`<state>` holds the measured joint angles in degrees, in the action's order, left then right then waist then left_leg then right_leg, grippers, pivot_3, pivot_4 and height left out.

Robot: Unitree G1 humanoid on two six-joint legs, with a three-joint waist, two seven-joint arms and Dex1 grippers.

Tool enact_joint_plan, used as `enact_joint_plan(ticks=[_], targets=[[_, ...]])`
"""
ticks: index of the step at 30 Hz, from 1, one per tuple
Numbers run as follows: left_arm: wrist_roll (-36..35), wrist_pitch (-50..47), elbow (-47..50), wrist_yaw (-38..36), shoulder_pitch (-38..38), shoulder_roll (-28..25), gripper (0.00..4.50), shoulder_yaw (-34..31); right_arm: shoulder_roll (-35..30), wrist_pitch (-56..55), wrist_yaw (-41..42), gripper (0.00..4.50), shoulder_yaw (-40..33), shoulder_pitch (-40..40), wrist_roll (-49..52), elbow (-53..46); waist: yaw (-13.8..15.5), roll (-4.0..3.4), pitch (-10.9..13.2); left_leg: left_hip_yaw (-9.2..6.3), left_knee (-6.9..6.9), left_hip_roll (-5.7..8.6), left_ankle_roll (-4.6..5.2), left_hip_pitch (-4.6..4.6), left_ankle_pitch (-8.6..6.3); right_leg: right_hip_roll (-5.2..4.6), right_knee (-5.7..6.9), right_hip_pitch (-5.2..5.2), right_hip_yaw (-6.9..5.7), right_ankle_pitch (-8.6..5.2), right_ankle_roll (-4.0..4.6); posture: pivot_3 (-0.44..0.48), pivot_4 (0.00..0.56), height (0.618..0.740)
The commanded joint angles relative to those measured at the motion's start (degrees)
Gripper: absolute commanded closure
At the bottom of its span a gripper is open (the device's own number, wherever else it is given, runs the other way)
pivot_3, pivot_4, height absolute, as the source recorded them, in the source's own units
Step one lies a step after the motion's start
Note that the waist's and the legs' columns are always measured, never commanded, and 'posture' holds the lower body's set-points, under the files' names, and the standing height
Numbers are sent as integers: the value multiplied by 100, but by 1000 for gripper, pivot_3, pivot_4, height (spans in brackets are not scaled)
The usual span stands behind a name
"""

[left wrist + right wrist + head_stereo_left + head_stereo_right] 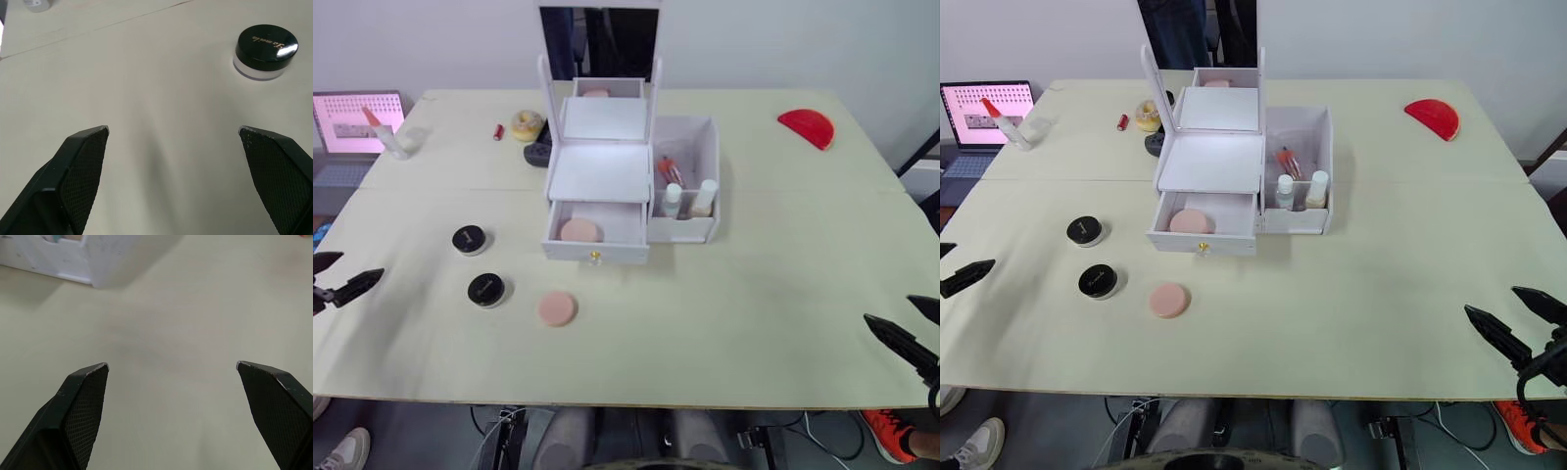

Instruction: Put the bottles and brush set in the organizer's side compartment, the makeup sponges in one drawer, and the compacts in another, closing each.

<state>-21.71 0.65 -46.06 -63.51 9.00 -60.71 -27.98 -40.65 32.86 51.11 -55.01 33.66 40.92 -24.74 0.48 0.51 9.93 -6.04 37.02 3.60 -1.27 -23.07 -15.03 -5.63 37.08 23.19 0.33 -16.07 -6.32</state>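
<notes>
My two grippers are open and empty above the table, and one sponge and both compacts lie outside the organizer.

My left gripper hangs over the left edge of the table with its fingers spread wide, holding nothing; my right gripper hangs over the right edge, also spread and empty. The organizer stands in the middle of the table with its lower drawer pulled out, and one pink sponge lies inside this drawer. The second sponge lies on the table in front of the drawer. The two black compacts are on the table to the left of the organizer, near my left gripper. In the side compartment the two bottles stand upright side by side, and the brush set leans behind them. A red semicircular piece lies far right.
</notes>
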Motion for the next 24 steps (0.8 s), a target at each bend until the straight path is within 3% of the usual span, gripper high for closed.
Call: enact_joint_plan(ticks=[1, 7, 13, 19, 24], targets=[[-14, 145, -57, -8, -64, -132, 20, -209, 3, -142, -21, 0, -169, -48, 59, -72, -7, 0, 0, 0, -1, -1, 0, 0, 0, 0, 0, 0, 0, 0, 0, 0, 150, 740], [-130, 46, 381, -87, -324, 31, 20, -186, -127, 47, -270, 0, 54, -269, 198, -420, 16, 0, 0, 2, -1, -2, 0, -2, 0, -1, -1, 1, 1, 0, 1, 0, 150, 740], [-553, -734, 2355, -205, -1158, 499, 20, -157, -689, 793, -592, 0, 452, -824, 1025, -1356, 13, -3, 0, 6, 1, -6, 0, -5, 0, -1, -2, 4, 6, -8, 18, 0, 150, 740], [-1008, -1686, 4686, -351, -2021, 754, 20, 57, -1246, 1134, -1323, 0, 1998, -2876, 2085, -1768, -12, -1, 1, 13, 6, -11, 0, -9, 0, 2, -12, 3, 8, -6, 26, 0, 150, 740], [-1256, -2213, 5614, -455, -2061, 695, 20, 358, -1358, 1147, -1084, 0, 3161, -4460, 2245, -1344, 23, -10, 6, 11, 5, -13, 0, -11, 0, 7, -14, 5, 2, -4, 25, 0, 150, 740]])
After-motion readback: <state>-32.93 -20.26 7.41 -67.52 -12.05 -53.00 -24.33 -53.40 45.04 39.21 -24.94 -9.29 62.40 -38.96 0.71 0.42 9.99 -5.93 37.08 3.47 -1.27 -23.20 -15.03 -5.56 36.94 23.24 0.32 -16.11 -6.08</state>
